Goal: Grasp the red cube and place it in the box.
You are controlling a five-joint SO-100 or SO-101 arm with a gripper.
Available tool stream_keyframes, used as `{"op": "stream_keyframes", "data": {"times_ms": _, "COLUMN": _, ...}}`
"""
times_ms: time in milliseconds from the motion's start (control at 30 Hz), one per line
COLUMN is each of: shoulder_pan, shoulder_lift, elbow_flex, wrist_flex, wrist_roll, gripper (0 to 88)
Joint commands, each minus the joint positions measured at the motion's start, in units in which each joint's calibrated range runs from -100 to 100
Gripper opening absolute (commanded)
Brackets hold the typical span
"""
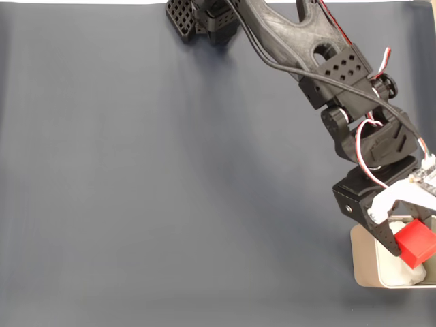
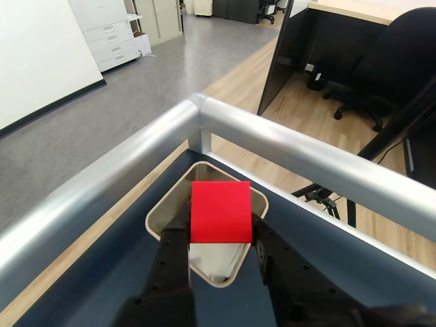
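red cube [image 2: 219,212]: clamped between both fingers
hand [image 2: 221,235]: closed on cube, above box
box [image 2: 158,219]: on bench, white paper inside

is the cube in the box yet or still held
Still held: the claw is shut on the cube, above the box.

Matte black printed arm [image 1: 340,75], perforated brackets, black, red and white cables, white end effector [image 1: 398,235] part.
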Motion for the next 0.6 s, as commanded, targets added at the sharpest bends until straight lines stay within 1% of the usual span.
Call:
{"op": "stream_keyframes", "data": {"times_ms": 0, "shoulder_pan": -0.4, "shoulder_lift": 0.1, "elbow_flex": -4.2, "wrist_flex": 0.1, "wrist_roll": -0.4, "gripper": 0.0}}
{"op": "stream_keyframes", "data": {"times_ms": 567, "shoulder_pan": -0.2, "shoulder_lift": 4.1, "elbow_flex": -6.9, "wrist_flex": 0.1, "wrist_roll": -0.3, "gripper": 0.0}}
